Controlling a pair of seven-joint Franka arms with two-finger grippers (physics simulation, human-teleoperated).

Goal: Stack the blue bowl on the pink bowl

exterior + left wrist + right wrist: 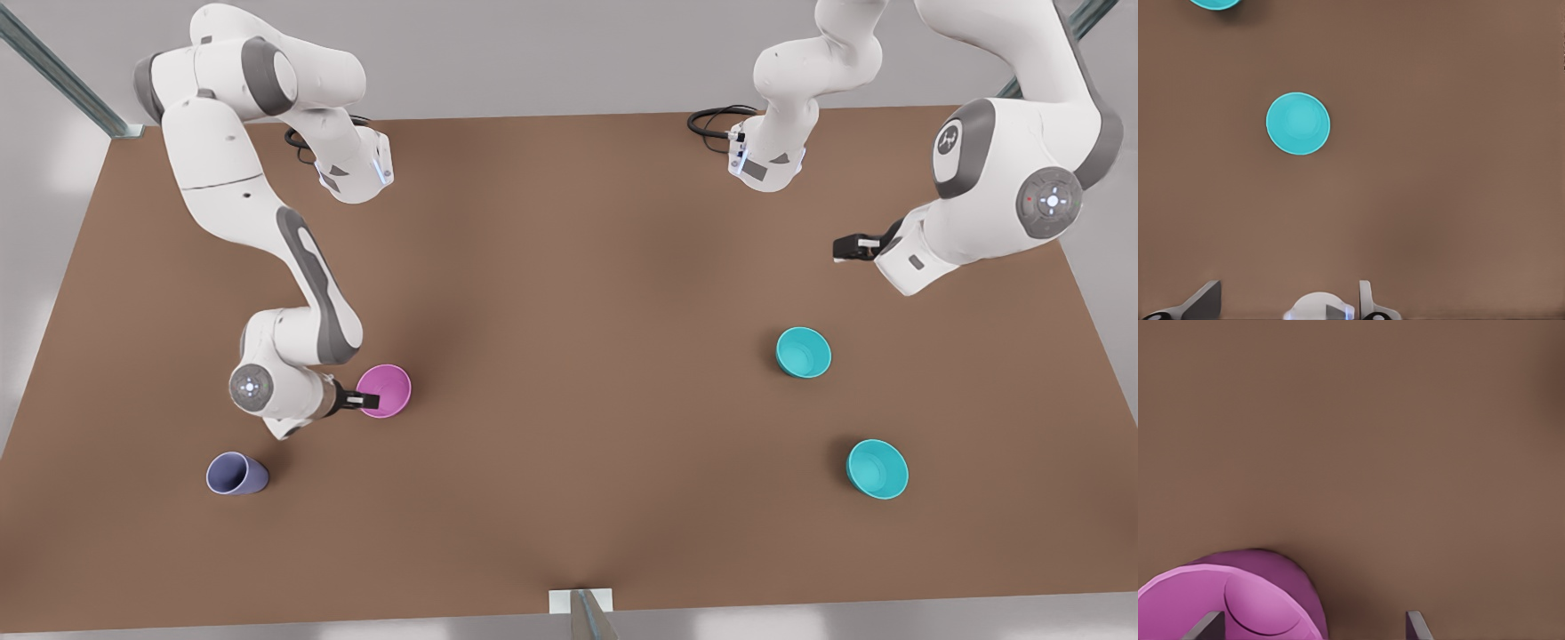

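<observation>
Right gripper (366,402) at the rim of the pink bowl (386,389), on the front view's left; fingers (1203,628) spread, one over the bowl's inside, nothing grasped. Left gripper (843,248) raised on the front view's right, fingers (1205,299) spread, empty, above bare table (569,293). Blue bowl (803,351) near it, upright; second teal bowl (877,468) beyond. Purple cup (236,473) beside the right arm.

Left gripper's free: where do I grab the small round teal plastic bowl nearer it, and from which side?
Pinch the rim of the nearer teal bowl from above, one finger inside: it stands upright, mouth open, apart from the other teal bowl. The left gripper hangs open nearby; the right gripper, open, is at the rim of the pink plastic bowl.
</observation>
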